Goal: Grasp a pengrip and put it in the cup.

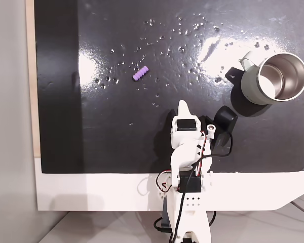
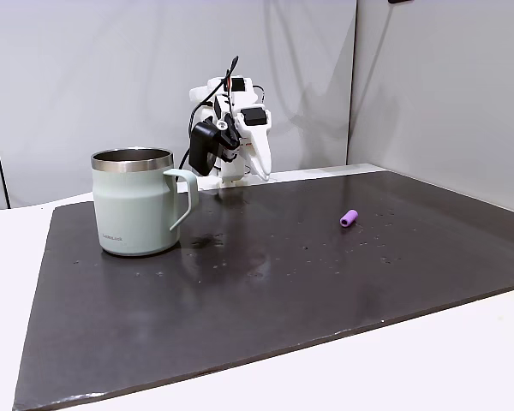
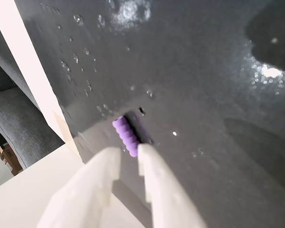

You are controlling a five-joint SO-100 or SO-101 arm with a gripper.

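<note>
The light-purple ribbed pengrip (image 1: 140, 73) lies on the black mat, left of centre in a fixed view, and far right in another fixed view (image 2: 349, 217). The pale green cup (image 1: 251, 83) stands upright at the right with its steel inside showing; its handle points towards the arm (image 2: 135, 210). My gripper (image 1: 204, 113) hovers near the mat's front edge, open and holding nothing. Its white finger points up the mat and its black wrist camera sticks out towards the cup. In the wrist view the pengrip (image 3: 125, 133) lies just beyond the white fingertips (image 3: 149, 171).
Small shiny droplets (image 1: 185, 30) speckle the far part of the black mat (image 1: 116, 131). The mat lies on a white table (image 1: 91, 190). The arm's base (image 2: 231, 111) stands at the mat's front edge, left of the cup.
</note>
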